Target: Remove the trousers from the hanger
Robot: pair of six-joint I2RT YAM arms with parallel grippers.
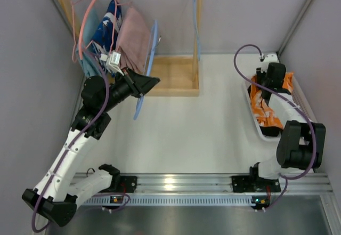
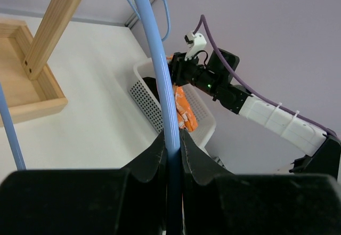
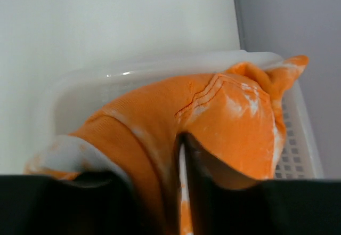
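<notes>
Releasing orange trousers (image 3: 213, 107) lying in the white basket (image 3: 160, 64): right gripper (image 3: 181, 152) opening around a fold. Left gripper (image 2: 171, 139) clamps the blue hanger (image 2: 160, 59). Cloth likely soft, light, limp; grip bunched folds.

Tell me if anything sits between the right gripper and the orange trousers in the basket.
Nothing visible does. The right gripper is down in the white basket, its jaws opening around a fold of the orange trousers. The left gripper clamps the blue hanger across the table.
</notes>
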